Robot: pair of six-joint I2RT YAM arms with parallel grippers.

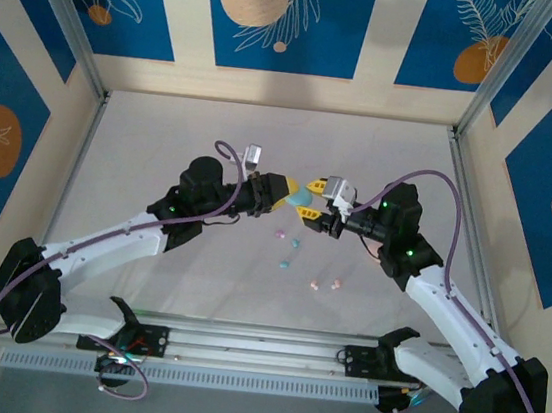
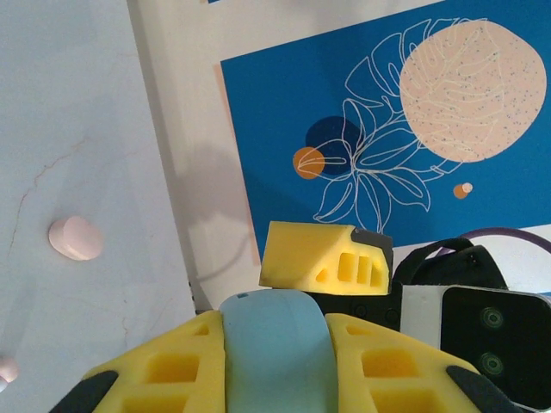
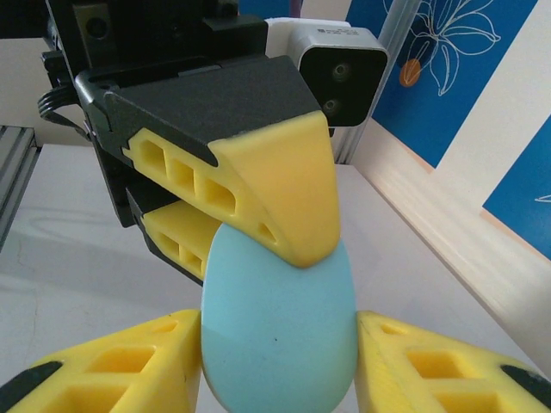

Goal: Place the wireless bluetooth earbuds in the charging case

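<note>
**Charging case** point(image 3: 280, 344): one, light blue, smooth oval, lid closed. Held off the worktop point(image 1: 164, 132) at mid-scene, between the two arms.

**Left claw** point(image 1: 284, 188): yellow fingers clamped on the flat faces of the charging case. In the right wrist view one finger lies across the upper face, the other behind it.

**Right claw** point(image 3: 278, 325): yellow fingers stand apart, one at each narrow edge of the charging case. Both meet its outline, but whether they press on it cannot be told. It faces the left claw tip to tip.

**Earbuds** point(image 1: 285, 264): five counted, lying loose on the worktop just near of the claws.
- Lilac-tinted bud point(image 1: 279, 234): farthest left.
- Light blue buds: one point(image 1: 295, 242) just beside the lilac-tinted bud, the other nearer.
- Pink buds point(image 1: 314, 285): a pair, near-right of the rest, close together but apart.

**Surround**: white worktop, an aluminium rail point(image 1: 259, 344) along the near edge, and blue wall panels point(image 1: 279, 16) with leaf outlines and peach discs.
</note>
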